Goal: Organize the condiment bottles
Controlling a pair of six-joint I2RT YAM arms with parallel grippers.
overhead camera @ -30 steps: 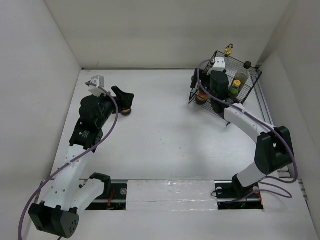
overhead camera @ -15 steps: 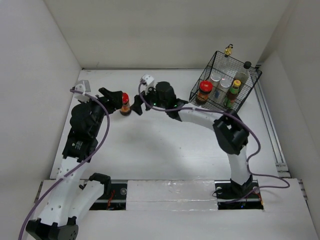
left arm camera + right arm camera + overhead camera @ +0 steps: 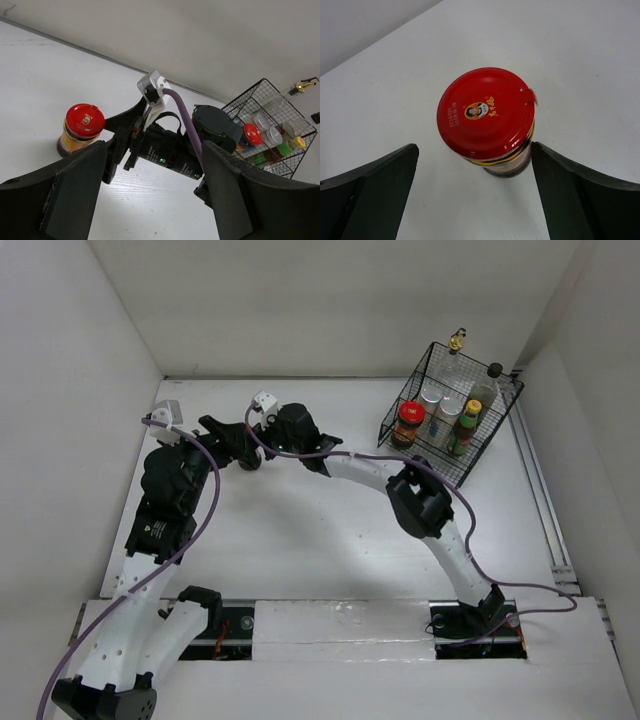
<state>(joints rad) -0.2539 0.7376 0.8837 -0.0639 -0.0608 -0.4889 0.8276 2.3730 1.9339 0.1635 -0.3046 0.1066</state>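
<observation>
Right jaws wide astride red-lidded jar (image 3: 487, 120)

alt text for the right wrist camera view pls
A red-lidded jar stands upright on the white table, seen from above. It sits centred between the two black fingers of the right gripper, which are spread wide on either side and not closed on it.

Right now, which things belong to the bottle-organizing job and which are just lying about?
Job: red-lidded dark jar on the table; second red-lidded jar, silver-lidded shakers, yellow-capped bottle, gold-capped clear bottle, black-capped tall bottle, black wire basket.
Not job: purple arm cable.
</observation>
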